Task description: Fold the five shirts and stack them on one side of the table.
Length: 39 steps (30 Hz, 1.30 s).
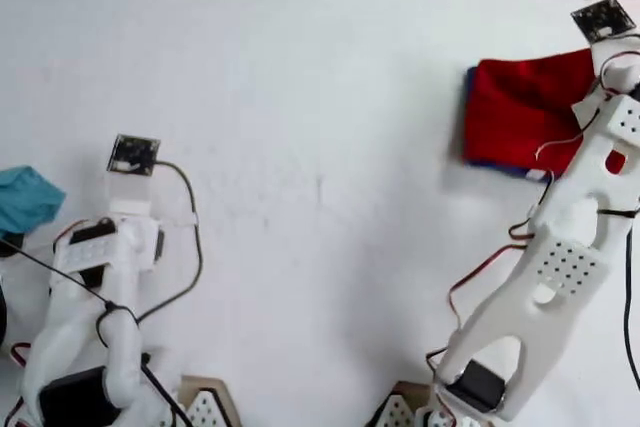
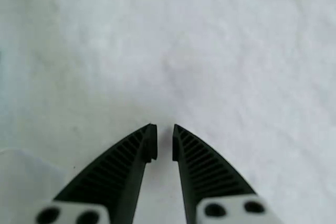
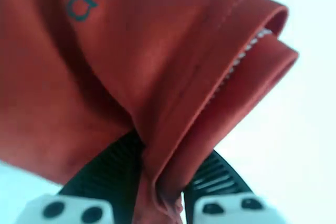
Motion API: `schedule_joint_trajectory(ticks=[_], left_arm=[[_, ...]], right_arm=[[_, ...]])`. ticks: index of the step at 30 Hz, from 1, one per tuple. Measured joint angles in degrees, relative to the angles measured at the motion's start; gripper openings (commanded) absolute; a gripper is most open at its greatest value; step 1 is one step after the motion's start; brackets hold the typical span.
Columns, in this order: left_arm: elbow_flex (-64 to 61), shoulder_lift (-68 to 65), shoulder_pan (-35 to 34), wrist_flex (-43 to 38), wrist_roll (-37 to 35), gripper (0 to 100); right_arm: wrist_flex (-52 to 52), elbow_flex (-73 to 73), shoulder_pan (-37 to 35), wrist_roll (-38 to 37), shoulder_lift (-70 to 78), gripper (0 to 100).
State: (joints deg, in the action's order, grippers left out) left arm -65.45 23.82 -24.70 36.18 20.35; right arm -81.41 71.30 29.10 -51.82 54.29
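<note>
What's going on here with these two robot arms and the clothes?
Two robot arms are folding shirts on a white table. The right arm's fingers are pinched shut on a red shirt, which lies on something blue at one side. The left arm's fingers hover over bare table, nearly together and holding nothing. A crumpled teal shirt sits at the opposite edge.

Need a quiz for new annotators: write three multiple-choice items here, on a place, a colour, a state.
1. Where on the table does the red shirt lie? A middle; B right side; C left edge.
2. What colour is the cloth at the left edge? A teal; B yellow; C black.
3. The right gripper is: A open above bare table; B shut, empty; C shut on the red shirt.
Key: B, the high view shows it rightward; A, it is teal; C, red fabric is pinched in it.
</note>
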Motion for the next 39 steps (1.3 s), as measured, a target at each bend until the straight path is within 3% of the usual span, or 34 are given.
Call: schedule_joint_trajectory(ticks=[4, 9, 12, 22, 26, 33, 39], left_arm=[[0.0, 0.0, 0.1, 0.0, 0.0, 7], [0.0, 0.0, 0.0, 0.0, 0.0, 7], [0.0, 0.0, 0.1, 0.0, 0.0, 7], [0.0, 0.0, 0.1, 0.0, 0.0, 7], [0.0, 0.0, 0.0, 0.0, 0.0, 7], [0.0, 0.0, 0.0, 0.0, 0.0, 7], [0.0, 0.0, -0.2, 0.0, 0.0, 8]], right_arm=[[4.8, 1.2, 0.1, 0.0, 3.7, 2.6], [5.7, 1.2, 0.1, 0.0, 4.7, 14.8], [5.7, 1.6, 0.1, 0.4, 4.7, 17.1], [5.6, 12.7, 3.5, 15.2, 4.6, 14.8], [-0.9, 18.4, 3.3, 17.1, 4.5, 1.1], [-17.2, 21.5, 1.0, 17.6, -0.4, 15.2], [-18.6, 21.5, -0.3, 17.6, -7.6, 17.0]])
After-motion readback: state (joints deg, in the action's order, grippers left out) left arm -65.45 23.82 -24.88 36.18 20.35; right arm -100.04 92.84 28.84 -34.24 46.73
